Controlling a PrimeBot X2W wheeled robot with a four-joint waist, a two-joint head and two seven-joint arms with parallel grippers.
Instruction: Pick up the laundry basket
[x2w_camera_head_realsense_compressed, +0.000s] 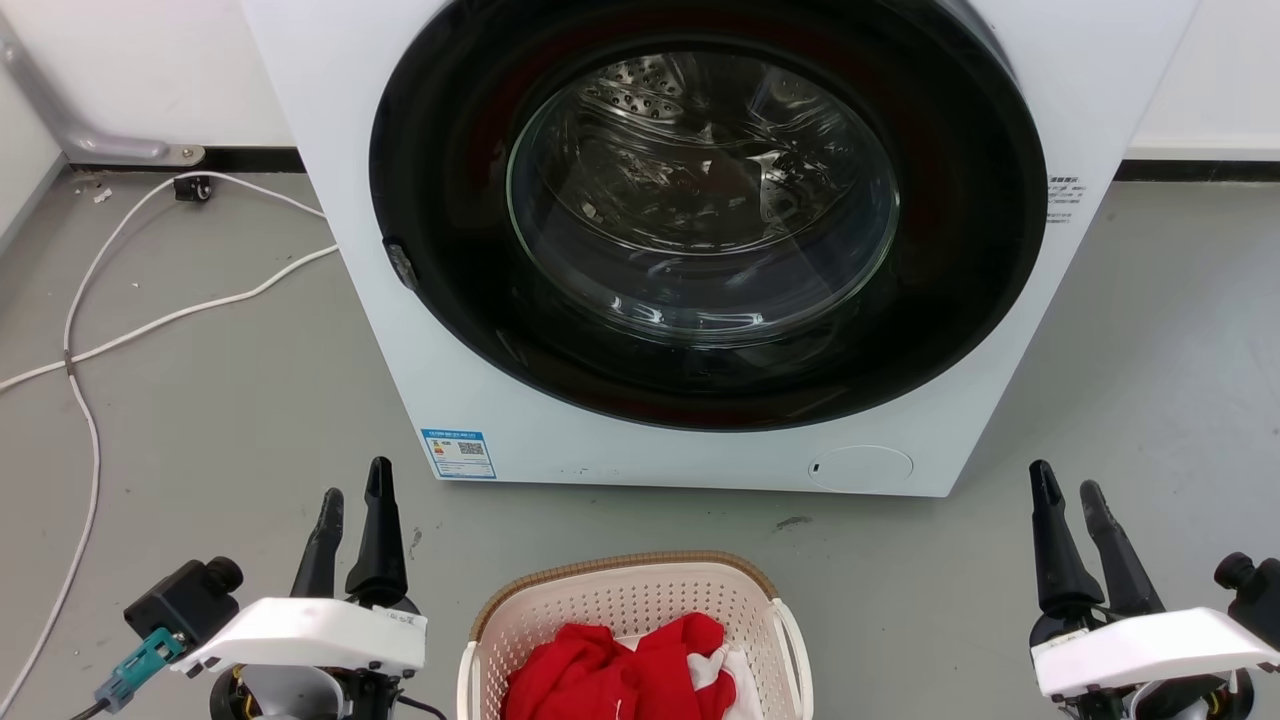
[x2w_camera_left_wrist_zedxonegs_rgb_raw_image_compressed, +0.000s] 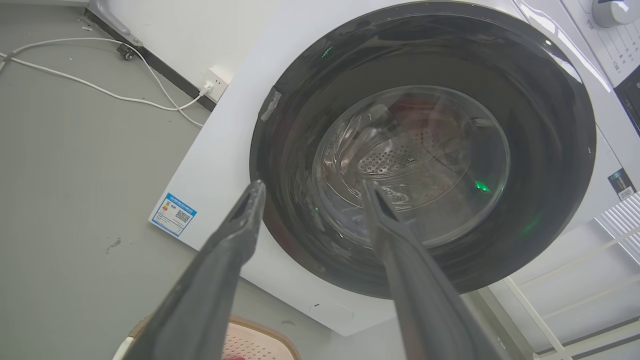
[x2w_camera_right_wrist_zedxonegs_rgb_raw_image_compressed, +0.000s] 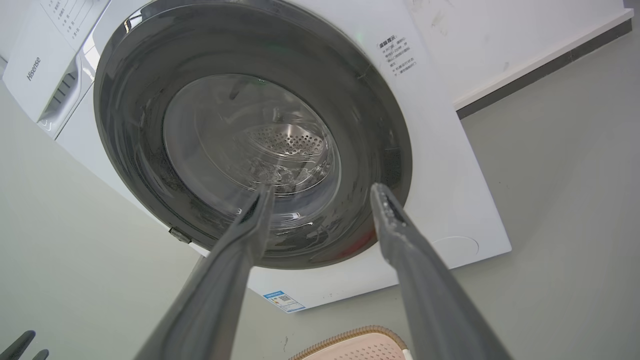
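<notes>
Left gripper (x2w_camera_head_realsense_compressed: 356, 482) and right gripper (x2w_camera_head_realsense_compressed: 1066, 478), fingers parted and empty, flank the laundry basket (x2w_camera_head_realsense_compressed: 620, 566) on the floor before the washing machine (x2w_camera_head_realsense_compressed: 330, 120) — likely light, stiff plastic — best gripped by its white side handles (x2w_camera_head_realsense_compressed: 795, 640).

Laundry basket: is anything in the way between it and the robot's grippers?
Nothing visible is. The laundry basket sits between the open left gripper and open right gripper, with only grey floor between them.
</notes>
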